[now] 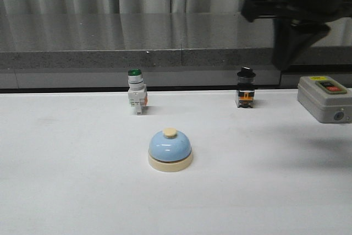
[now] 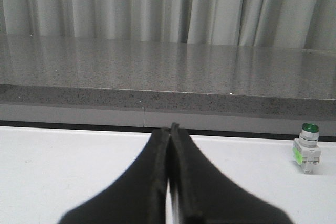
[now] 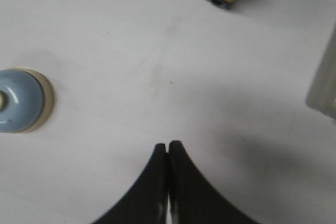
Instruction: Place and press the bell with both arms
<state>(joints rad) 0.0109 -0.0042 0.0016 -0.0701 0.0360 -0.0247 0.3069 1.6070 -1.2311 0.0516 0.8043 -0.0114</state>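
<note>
The light-blue bell (image 1: 170, 149) with cream base and cream button stands upright on the white table near the middle. It also shows at the edge of the right wrist view (image 3: 21, 99). My right gripper (image 1: 286, 61) hangs high above the table's right side, well apart from the bell; in its wrist view (image 3: 167, 145) the fingers are pressed together and empty. My left gripper (image 2: 171, 128) is shut and empty, high over the table; it is out of the front view. The bell does not show in the left wrist view.
A green-capped white switch (image 1: 136, 92) stands behind the bell at the left and shows in the left wrist view (image 2: 307, 148). A black-capped switch (image 1: 246, 88) stands at the back right. A grey button box (image 1: 324, 98) sits at the right edge. A grey ledge (image 1: 137, 48) runs behind the table.
</note>
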